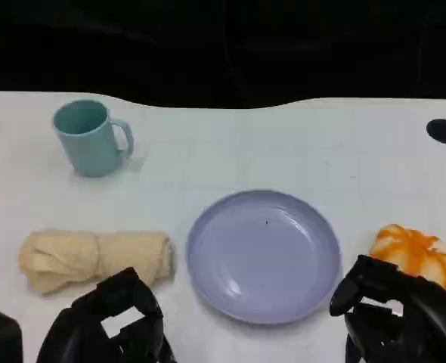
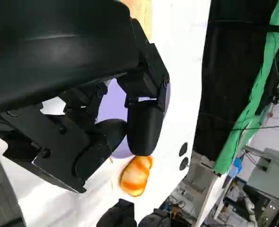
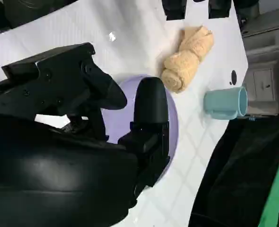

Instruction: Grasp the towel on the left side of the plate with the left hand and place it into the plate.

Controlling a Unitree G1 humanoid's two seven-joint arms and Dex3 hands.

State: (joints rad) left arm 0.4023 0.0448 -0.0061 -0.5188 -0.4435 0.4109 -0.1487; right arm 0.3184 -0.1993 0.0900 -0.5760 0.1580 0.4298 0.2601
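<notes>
Four things sit on the white table (image 1: 298, 144) ahead of us, and we take them from left to right. Far left stands a teal mug (image 1: 89, 138), handle turned to the right, well apart from everything else. Nearer, also on the left, lies the rolled beige towel (image 1: 94, 259), its long axis running left to right, cinched near the middle, its right end just beside the lavender plate (image 1: 264, 254) but not touching it so far as we can tell. Our left hand (image 1: 109, 325) hovers at the near edge just behind the towel, holding nothing, its fingers together and pointing toward the roll. The plate sits in the middle with nothing in it. To its right, close by, rests an orange-and-white round thing (image 1: 417, 254), perhaps a bun or a small pumpkin toy; we cannot tell which. Our right hand (image 1: 397, 314) waits near that object, gripping nothing; its fingers look loosely curled, and the right wrist view shows them apart over the plate. We judge the step in hand to be the reach for the towel. To do it well we should bring the left hand forward and down over the cinched middle, straddling the roll across its short width so it lifts level and does not unroll, then close firmly, lift above the plate's rim and carry it right.
</notes>
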